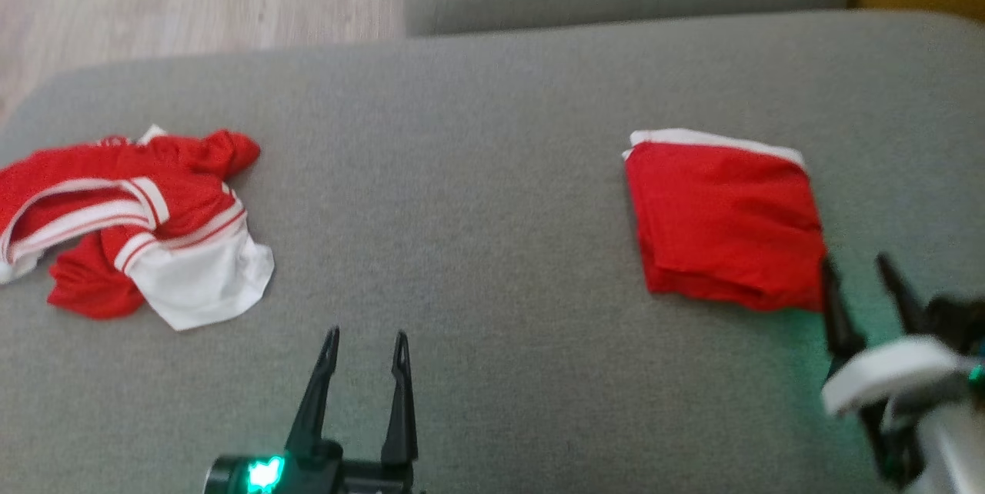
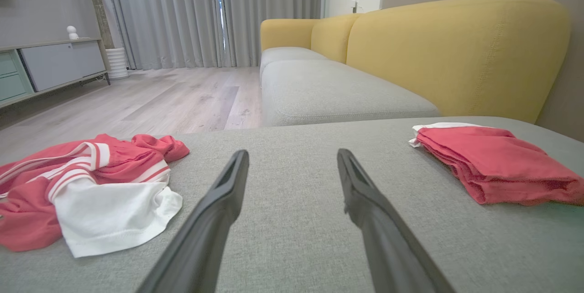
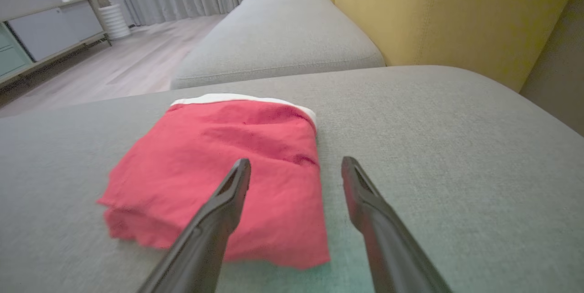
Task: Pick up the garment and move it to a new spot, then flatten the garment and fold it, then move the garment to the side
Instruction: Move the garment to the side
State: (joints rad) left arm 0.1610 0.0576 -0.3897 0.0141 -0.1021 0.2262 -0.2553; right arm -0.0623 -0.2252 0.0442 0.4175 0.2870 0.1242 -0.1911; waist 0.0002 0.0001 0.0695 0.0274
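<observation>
Grey sofa seat (image 1: 492,171), curtains (image 2: 173,10) beyond; crumpled jersey (image 1: 131,225) well left of folded red garment (image 1: 723,217); left hand (image 1: 366,334), right hand (image 1: 854,262) released.

Grey sofa seat (image 2: 319,92), yellow backrest (image 2: 456,51), pale wood floor (image 2: 159,101), grey curtains (image 2: 173,14), low grey cabinet (image 2: 59,62) by the wall.

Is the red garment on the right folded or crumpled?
Folded: the red cloth garment lies as a flat, stacked rectangle, white edge showing.
</observation>
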